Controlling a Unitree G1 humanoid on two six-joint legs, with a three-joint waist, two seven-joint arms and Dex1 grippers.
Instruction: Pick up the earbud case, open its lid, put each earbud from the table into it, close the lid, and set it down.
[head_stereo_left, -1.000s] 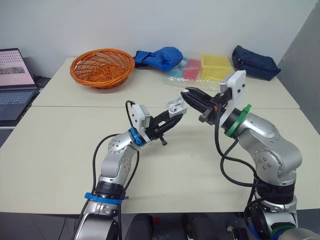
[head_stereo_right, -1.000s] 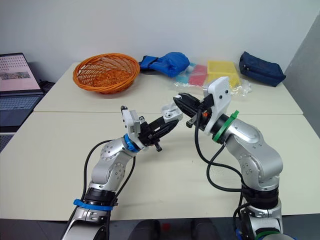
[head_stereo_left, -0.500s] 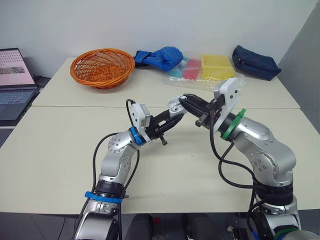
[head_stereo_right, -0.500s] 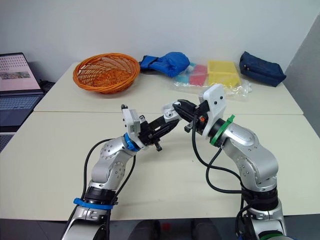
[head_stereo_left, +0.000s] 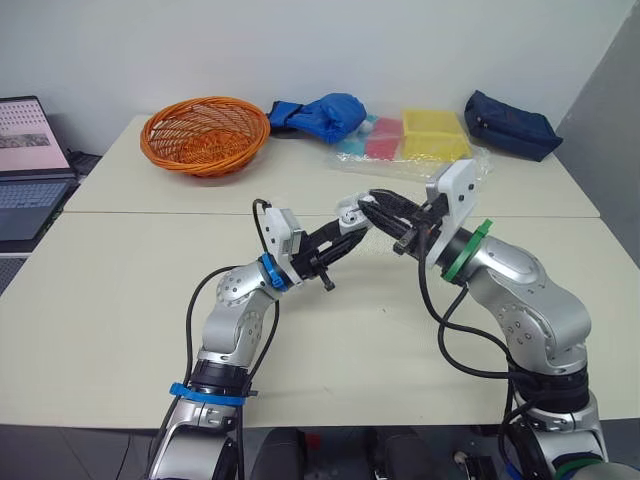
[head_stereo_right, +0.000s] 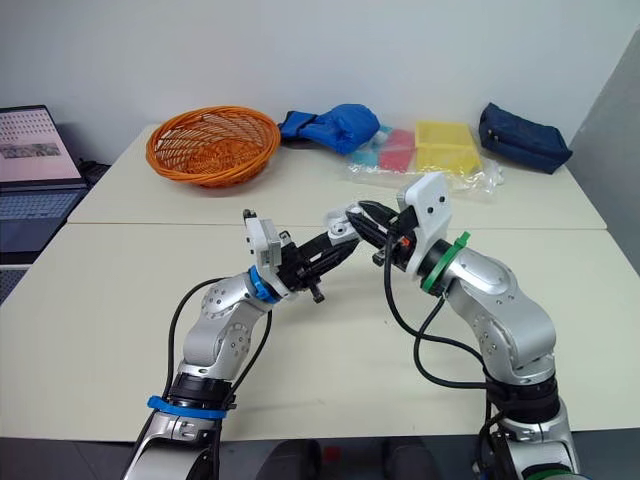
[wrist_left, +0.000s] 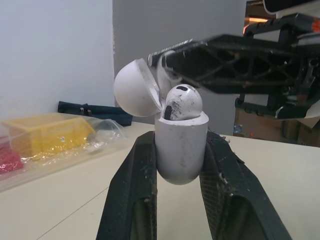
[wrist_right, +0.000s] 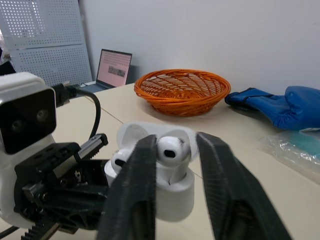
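Observation:
My left gripper (head_stereo_left: 345, 228) is shut on the white earbud case (wrist_left: 181, 145), holding it upright above the table with its lid (wrist_left: 134, 92) swung open. One earbud (wrist_left: 183, 102) sits in the case. My right gripper (head_stereo_left: 372, 204) reaches in from the right, directly over the open case. In the right wrist view its fingers (wrist_right: 138, 175) flank a second earbud (wrist_right: 170, 147), whose stem points down into the case (wrist_right: 175, 197). They have opened a little, letting it go. The first earbud (wrist_right: 118, 161) sits lower in the case beside it.
An orange basket (head_stereo_left: 205, 133) stands at the back left, with a laptop (head_stereo_left: 28, 165) beyond the table's left edge. Blue gloves (head_stereo_left: 320, 113), a bag of coloured items (head_stereo_left: 410, 137) and a dark pouch (head_stereo_left: 510, 125) line the back. A seam (head_stereo_left: 150, 213) joins two tables.
My right gripper has moved left and slightly down, bringing the earbud over the open case. The left gripper and case have stayed put.

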